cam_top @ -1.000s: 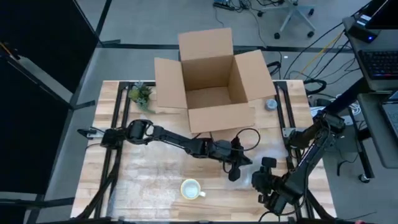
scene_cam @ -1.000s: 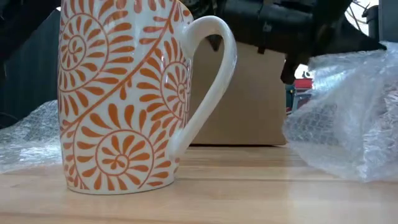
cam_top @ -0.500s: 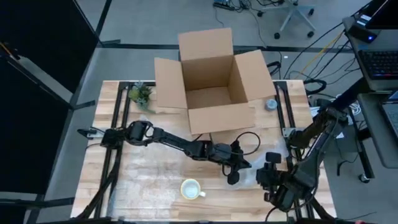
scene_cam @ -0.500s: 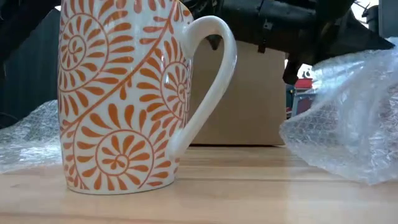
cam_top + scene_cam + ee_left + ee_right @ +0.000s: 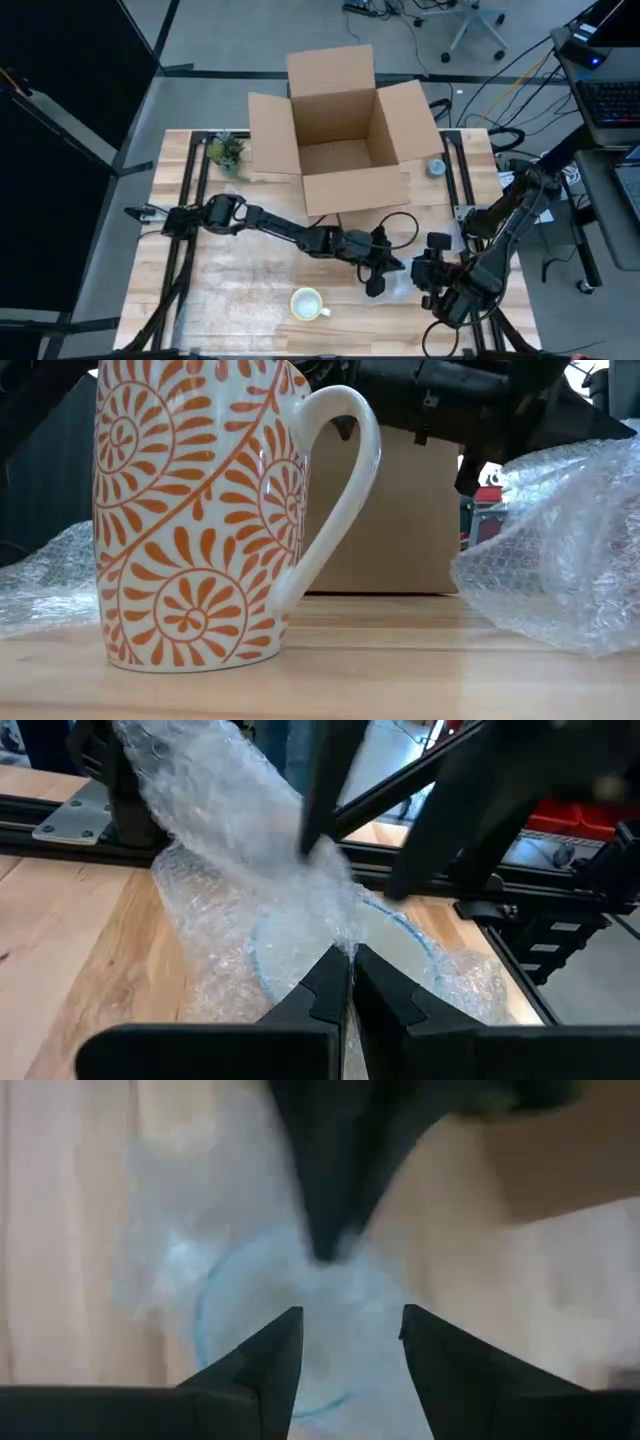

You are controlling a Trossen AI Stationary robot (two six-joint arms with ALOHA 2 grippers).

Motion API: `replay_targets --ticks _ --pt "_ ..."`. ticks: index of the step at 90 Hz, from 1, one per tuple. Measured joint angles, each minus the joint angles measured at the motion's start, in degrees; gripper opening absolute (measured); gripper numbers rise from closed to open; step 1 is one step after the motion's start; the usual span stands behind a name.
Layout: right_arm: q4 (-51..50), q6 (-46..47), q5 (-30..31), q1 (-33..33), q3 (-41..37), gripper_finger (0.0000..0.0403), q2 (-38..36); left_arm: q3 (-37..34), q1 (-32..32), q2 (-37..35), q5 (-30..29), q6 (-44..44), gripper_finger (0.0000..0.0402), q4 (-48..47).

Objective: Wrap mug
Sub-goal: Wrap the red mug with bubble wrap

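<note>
The left hand (image 5: 374,284), closed on the bubble wrap (image 5: 290,900), is nearer the mug (image 5: 307,303); the right hand (image 5: 345,1345) is open.

The mug (image 5: 307,303) stands on the table (image 5: 230,290), left of the bubble wrap (image 5: 400,283), before the box (image 5: 342,130).

You have one mug (image 5: 307,304) on the table (image 5: 235,285), one open box (image 5: 343,130), and two arms, each with one gripper: left (image 5: 374,283), right (image 5: 428,283). Bubble wrap shows in two places in the low view (image 5: 560,550); you cannot tell whether it is one sheet. One plant (image 5: 227,152) and one small roll (image 5: 436,167) lie at the back.
</note>
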Motion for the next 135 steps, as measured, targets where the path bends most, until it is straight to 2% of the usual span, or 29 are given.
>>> replay_targets --ticks 7,19,74,80,117,135 --pt "5.7 -0.8 -2.9 0.0 -2.8 0.0155 0.0 0.0 0.0 0.0 0.0 0.0 0.0 -0.1" --pt "10.3 -1.0 -3.6 0.0 -5.1 0.0155 0.0 -0.1 0.0 0.1 0.1 0.0 0.0 -0.2" --pt "11.4 -3.9 -4.9 -5.3 -6.7 0.0155 -0.3 -0.1 0.0 0.1 0.1 -0.1 0.0 0.0" --pt "12.6 -4.0 -6.4 -5.6 -7.7 0.0155 -0.3 -0.1 0.0 -0.2 0.1 -0.1 0.0 -0.8" --pt "13.9 -3.1 -8.0 -5.4 -8.8 0.0155 -0.4 -0.1 0.3 -2.6 0.0 1.8 0.0 -2.3" --pt "13.9 -3.8 -8.0 -5.4 -8.8 0.0155 -0.4 -0.1 1.0 -5.9 -0.7 2.0 0.0 -9.8"
